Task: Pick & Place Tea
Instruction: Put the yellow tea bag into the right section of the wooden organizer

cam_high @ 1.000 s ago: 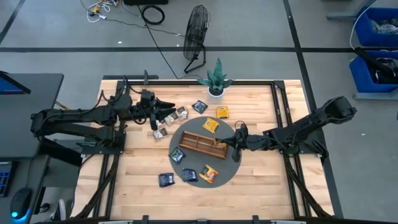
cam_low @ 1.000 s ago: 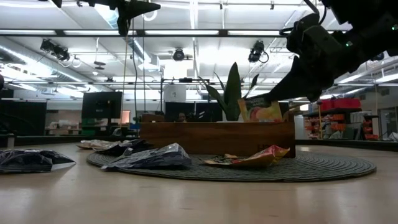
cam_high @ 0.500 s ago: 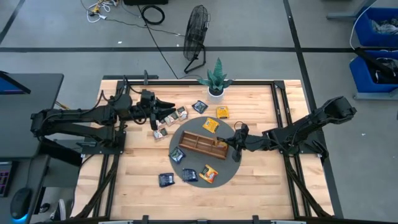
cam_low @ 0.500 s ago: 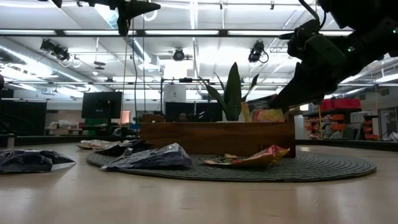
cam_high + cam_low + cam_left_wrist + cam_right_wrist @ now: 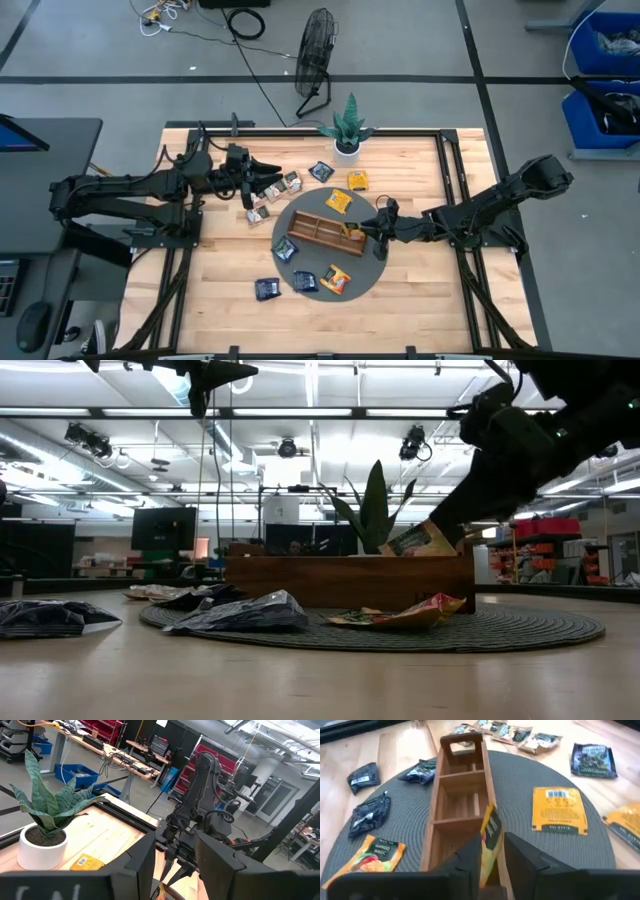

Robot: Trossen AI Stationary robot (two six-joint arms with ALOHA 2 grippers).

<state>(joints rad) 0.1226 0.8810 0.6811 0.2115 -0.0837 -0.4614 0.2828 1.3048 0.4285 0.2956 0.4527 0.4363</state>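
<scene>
A long wooden tray lies on the round grey mat. A yellow tea sachet stands on edge, slanted, in the tray's compartment nearest my right gripper. That gripper is open, slanting down from the table's right, with one finger on either side of the sachet. In the low view the sachet leans above the tray's wall. My left gripper hovers open and level over pale sachets at the far left, with nothing between its fingers. My right gripper has its fingers on both sides of the yellow sachet's upper edge. I cannot tell whether either finger touches it. The sachet's lower part sits inside the tray's end compartment.
More sachets lie about: yellow ones and a navy one far of the tray, navy ones and an orange one near it. A potted plant stands at the far edge.
My right gripper has opened while staying at the tray's right end. The yellow sachet between its fingers has tipped from upright to a slant, its lower part staying in the compartment.
</scene>
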